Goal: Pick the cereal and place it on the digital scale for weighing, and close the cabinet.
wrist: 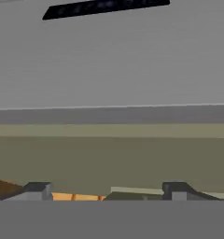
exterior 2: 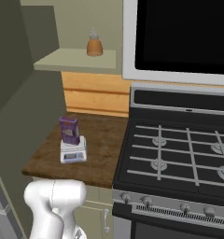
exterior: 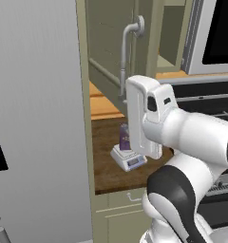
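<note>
The cereal box (exterior 2: 69, 130) stands upright on the scale (exterior 2: 73, 151), its base on the platform and its printed face toward the front edge of the table (exterior 2: 100, 158). The scale sits on the dark wooden table nearer the left edge than the stove (exterior 2: 179, 154), with its bluish display facing the front edge. In the left base view the same box (exterior: 125, 136) shows partly behind the arm, still on the scale (exterior: 128, 159), which lies toward the front part of the table (exterior: 106, 161) there.

The cabinet door (exterior: 111, 52) stands swung open above the table, its curved pale bar handle (exterior: 127, 47) turned out toward the room. On the cabinet shelf (exterior 2: 76, 59) an orange-brown bottle (exterior 2: 94, 45) stands near the back.

The arm (exterior: 182, 142) rises from the lower right of the left base view, bends at a dark elbow joint, and reaches its white forearm leftward; its flat end link stands upright just in front of the box and below the door handle. In the hand view the tool (wrist: 107, 192) has its two dark fingertips (wrist: 37, 189) well apart with nothing between them, pointing at an olive panel with a grey surface beyond it.
</note>
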